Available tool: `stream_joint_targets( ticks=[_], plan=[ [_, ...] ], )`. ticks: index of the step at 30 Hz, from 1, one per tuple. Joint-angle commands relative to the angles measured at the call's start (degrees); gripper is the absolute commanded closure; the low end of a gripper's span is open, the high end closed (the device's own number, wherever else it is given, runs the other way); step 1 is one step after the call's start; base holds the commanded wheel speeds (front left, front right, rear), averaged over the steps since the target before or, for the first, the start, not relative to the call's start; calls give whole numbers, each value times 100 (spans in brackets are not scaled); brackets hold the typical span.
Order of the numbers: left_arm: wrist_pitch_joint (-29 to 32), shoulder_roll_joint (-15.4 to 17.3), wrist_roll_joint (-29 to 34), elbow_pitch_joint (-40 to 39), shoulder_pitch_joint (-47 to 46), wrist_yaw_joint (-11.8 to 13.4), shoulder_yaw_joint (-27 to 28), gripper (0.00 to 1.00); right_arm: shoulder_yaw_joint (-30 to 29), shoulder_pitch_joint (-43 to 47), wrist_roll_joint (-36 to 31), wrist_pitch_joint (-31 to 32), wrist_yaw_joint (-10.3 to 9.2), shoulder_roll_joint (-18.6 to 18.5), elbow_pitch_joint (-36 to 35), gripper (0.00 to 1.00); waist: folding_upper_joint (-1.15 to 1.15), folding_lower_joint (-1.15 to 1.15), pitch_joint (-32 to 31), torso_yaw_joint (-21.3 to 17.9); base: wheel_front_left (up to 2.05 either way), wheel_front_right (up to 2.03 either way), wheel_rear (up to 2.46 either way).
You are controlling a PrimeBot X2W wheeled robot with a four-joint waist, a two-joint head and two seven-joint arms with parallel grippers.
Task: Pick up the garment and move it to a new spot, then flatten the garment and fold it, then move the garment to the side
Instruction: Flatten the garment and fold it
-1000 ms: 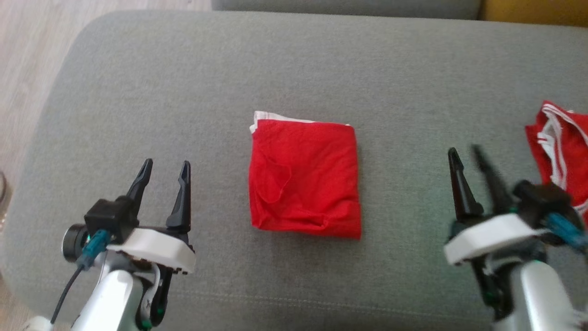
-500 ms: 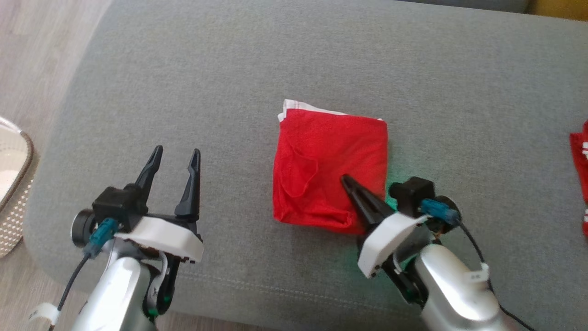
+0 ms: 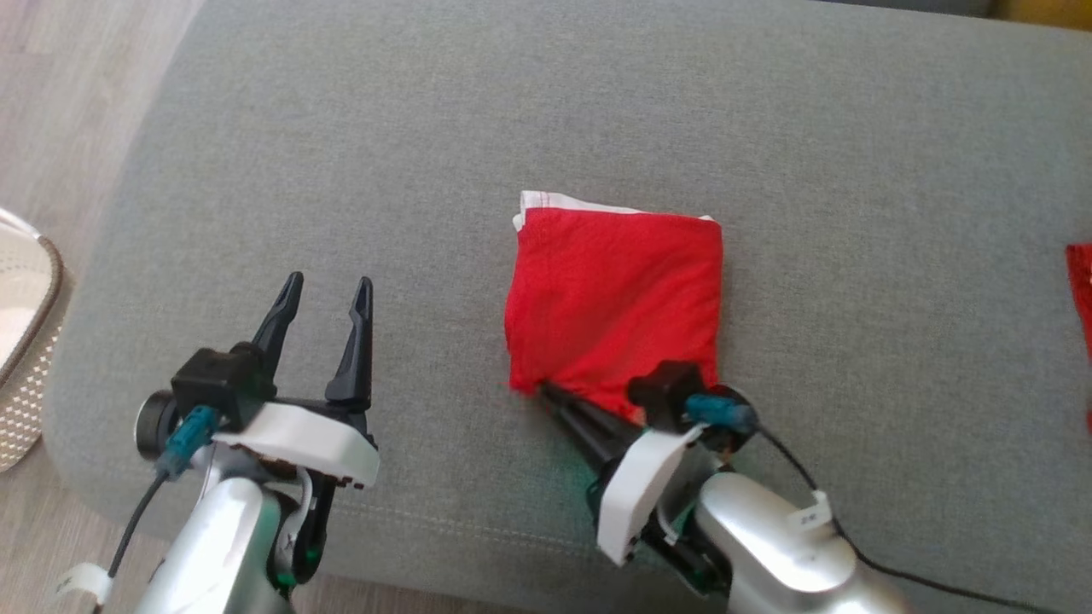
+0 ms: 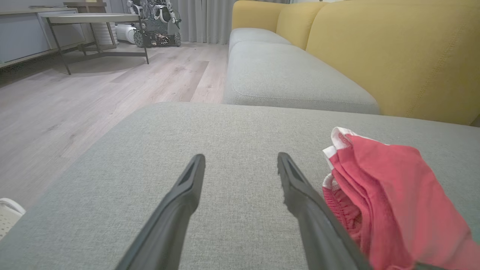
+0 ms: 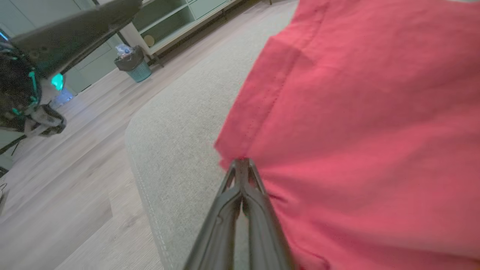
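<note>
Head view: grey sofa cushion, carrying everything listed below. Red garment, folded square, white trim at its far edge, lying mid-cushion. Right gripper, fingers pressed together, pinching the garment's near left corner. Left gripper, fingers spread, holding nothing, well left of the garment.

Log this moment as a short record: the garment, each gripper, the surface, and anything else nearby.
garment: red, folded into a rough square, lying on the grey cushion
right gripper: shut on the garment's near-left corner, cloth puckered toward it
left gripper: open, above bare cushion to the garment's left, holding nothing
nearby: basket on the floor at the left; second red cloth at the picture's right edge
</note>
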Motion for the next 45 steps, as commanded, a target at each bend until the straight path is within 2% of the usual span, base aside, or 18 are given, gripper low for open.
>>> stream_joint_targets(
  ticks=[1,5,9,13,18,22,23,24,25,29,33,45],
  plan=[
    [-51,113,-19,-169,-298,31,249,0,105,-154,24,-36,-30,85,-141,100,0,0,14,-22,0,0,0],
    [-58,125,-21,-164,-288,41,274,0,310,-266,153,-190,-30,85,-163,100,0,0,8,-111,0,0,0],
    [-62,155,-17,-162,-246,58,292,0,50,-349,178,-509,-30,85,-309,100,0,0,-66,-243,0,0,0],
    [-63,200,-7,-186,-181,97,305,0,-598,-264,-26,-682,-30,85,-520,100,0,0,-178,-397,0,0,0],
    [-26,262,-5,-253,-111,147,310,0,-1494,132,-283,-608,-30,-30,-1122,100,0,0,-284,-570,0,0,0],
    [7,319,-6,-320,-57,183,318,0,-2488,549,-756,-458,-30,-157,-1730,100,0,0,-357,-686,0,0,0],
    [11,336,-2,-342,-44,188,317,0,-2785,666,-909,-416,-30,-160,-1883,88,0,0,-373,-710,0,0,0],
    [17,351,1,-362,-32,195,317,0,-3070,790,-1046,-361,-30,-149,-2038,36,0,0,-391,-733,0,0,0],
    [24,368,3,-384,-17,202,317,0,-3348,908,-1215,-308,-30,-136,-2196,0,0,0,-406,-755,0,0,0],
    [54,431,26,-487,35,236,308,0,-4180,1335,-1803,-72,-30,-51,-2797,0,0,0,-471,-813,0,0,0],
    [80,506,70,-599,118,290,299,0,-4644,1707,-2185,172,-30,24,-3306,0,0,0,-561,-846,0,0,0],
    [250,672,56,-975,709,460,259,0,-5039,2689,-2475,794,-30,80,-4111,0,0,0,-1037,-903,0,0,0]
  ],
)
